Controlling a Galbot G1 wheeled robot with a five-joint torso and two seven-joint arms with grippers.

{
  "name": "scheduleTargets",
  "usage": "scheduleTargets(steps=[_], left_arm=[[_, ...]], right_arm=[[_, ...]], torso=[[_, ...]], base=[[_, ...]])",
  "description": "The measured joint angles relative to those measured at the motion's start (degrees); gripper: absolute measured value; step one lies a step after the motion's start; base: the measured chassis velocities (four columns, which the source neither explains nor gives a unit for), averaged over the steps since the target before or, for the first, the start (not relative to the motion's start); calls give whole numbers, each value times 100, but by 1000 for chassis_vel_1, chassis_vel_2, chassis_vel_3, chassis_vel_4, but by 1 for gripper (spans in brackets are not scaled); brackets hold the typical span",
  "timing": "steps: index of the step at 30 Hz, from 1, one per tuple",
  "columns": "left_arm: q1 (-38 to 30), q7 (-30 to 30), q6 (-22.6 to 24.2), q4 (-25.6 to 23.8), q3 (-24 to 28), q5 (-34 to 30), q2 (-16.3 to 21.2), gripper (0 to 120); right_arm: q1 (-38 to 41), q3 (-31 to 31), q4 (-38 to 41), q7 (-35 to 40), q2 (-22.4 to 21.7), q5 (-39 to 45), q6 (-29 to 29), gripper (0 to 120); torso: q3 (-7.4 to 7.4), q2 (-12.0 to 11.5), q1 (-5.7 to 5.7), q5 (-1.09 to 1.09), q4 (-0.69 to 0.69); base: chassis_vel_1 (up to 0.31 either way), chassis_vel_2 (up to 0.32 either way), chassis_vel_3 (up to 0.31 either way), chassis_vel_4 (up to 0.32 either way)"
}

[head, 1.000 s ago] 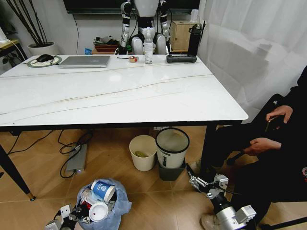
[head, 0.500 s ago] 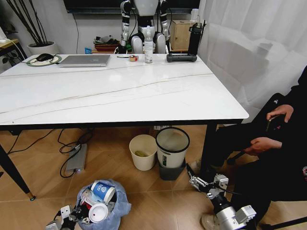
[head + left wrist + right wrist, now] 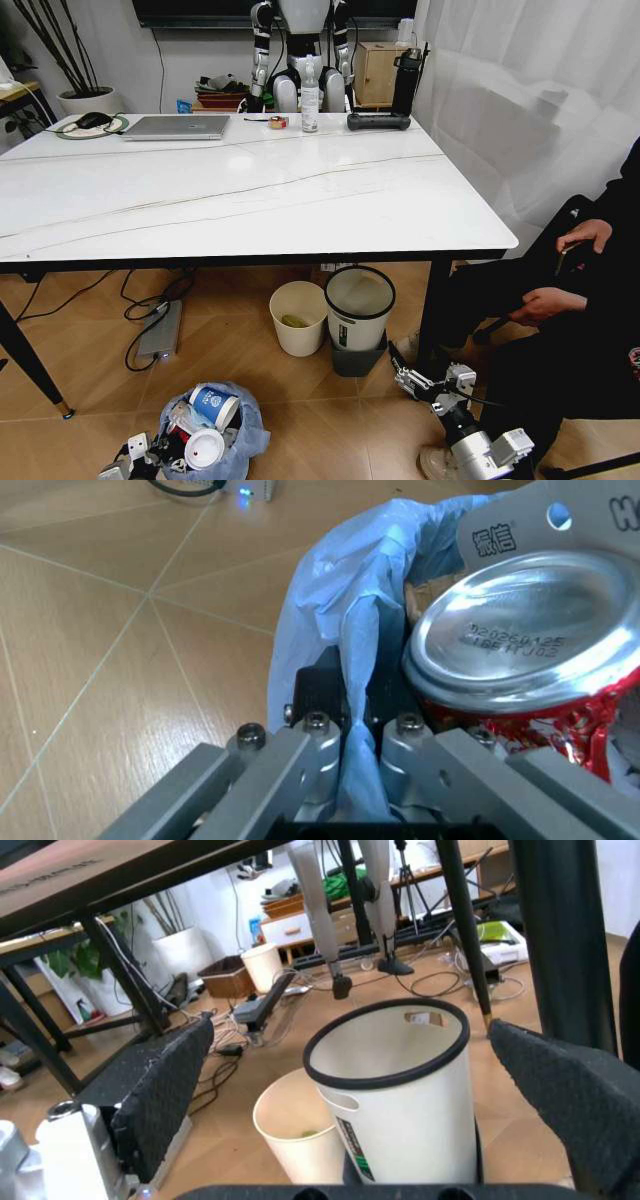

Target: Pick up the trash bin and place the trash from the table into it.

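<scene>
Down a touch goes the trash bin (image 3: 213, 432) compared with a second ago, sitting lower in the head view with the left pincer (image 3: 140, 458) sunk toward the bottom edge beside it. That left pincer (image 3: 350, 744) is clamped on the bin's pale-blue bag (image 3: 335, 641), the plastic pinched tight between its fingers (image 3: 300, 757). Inside the bin: a blue-white paper cup (image 3: 213, 403), a white lid (image 3: 204, 448), and in the left wrist view a crushed red can (image 3: 530, 645), silver base up. The bin seems to be down at the tiled floor (image 3: 90, 370), though contact is hard to judge. The marble worktop (image 3: 240, 190) stands beyond. The right pincer (image 3: 410, 383) waits low by the worktop leg, its pads (image 3: 165, 1095) spread wide, facing the grey bin (image 3: 395, 1095) and cream bin (image 3: 290, 1136)
</scene>
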Motion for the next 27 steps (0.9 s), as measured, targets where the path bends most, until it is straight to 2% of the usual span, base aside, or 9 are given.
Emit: scheduleTargets(steps=[6, 20, 24, 27], left_arm=[[19, 22, -25, -1, -12, -17, 3, 1], [39, 66, -53, -29, -33, -37, -12, 51], [148, 64, -58, -171, -82, -97, 4, 67], [243, 61, -58, -289, -127, -153, 33, 74]], right_arm=[[0, 0, 0, 0, 0, 0, 0, 100], [0, 0, 0, 0, 0, 0, 0, 100], [0, 0, 0, 0, 0, 0, 0, 100], [0, 0, 0, 0, 0, 0, 0, 100]], torso=[[3, 6, 2, 0, 0], [8, 14, 6, 1, 0], [9, 16, 6, 0, 0], [9, 17, 6, 0, 0]], base=[[0, 0, 0, 0], [0, 0, 0, 0], [0, 0, 0, 0], [0, 0, 0, 0]])
